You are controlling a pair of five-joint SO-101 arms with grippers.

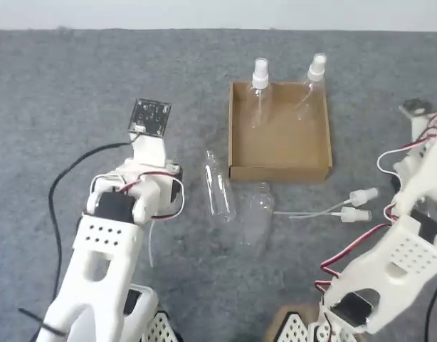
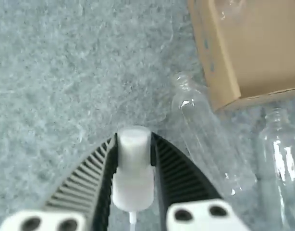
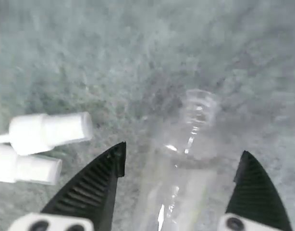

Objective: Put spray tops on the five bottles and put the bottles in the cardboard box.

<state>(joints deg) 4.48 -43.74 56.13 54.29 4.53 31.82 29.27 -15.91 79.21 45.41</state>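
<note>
My left gripper (image 2: 133, 139) is shut on a white spray top (image 2: 133, 168), held above the grey carpet beside a slim clear bottle (image 2: 200, 139) that lies uncapped near the cardboard box (image 2: 253, 57). A wider bottle (image 2: 282, 163) lies next to it. From above, these are the slim bottle (image 1: 218, 189) and the wider bottle (image 1: 258, 210) in front of the box (image 1: 279, 171). Two capped bottles (image 1: 260, 92) (image 1: 311, 89) lie in the box. My right gripper (image 3: 182, 150) is open, straddling another uncapped bottle (image 3: 186, 159). Two loose spray tops (image 3: 46, 132) (image 3: 27, 168) lie beside it.
The loose spray tops (image 1: 361, 196) (image 1: 355, 214) lie with their thin tubes stretched toward the wider bottle. A black cable (image 1: 62, 185) loops on the carpet left of the left arm (image 1: 119, 221). The right arm (image 1: 418, 185) stands at the table's right edge.
</note>
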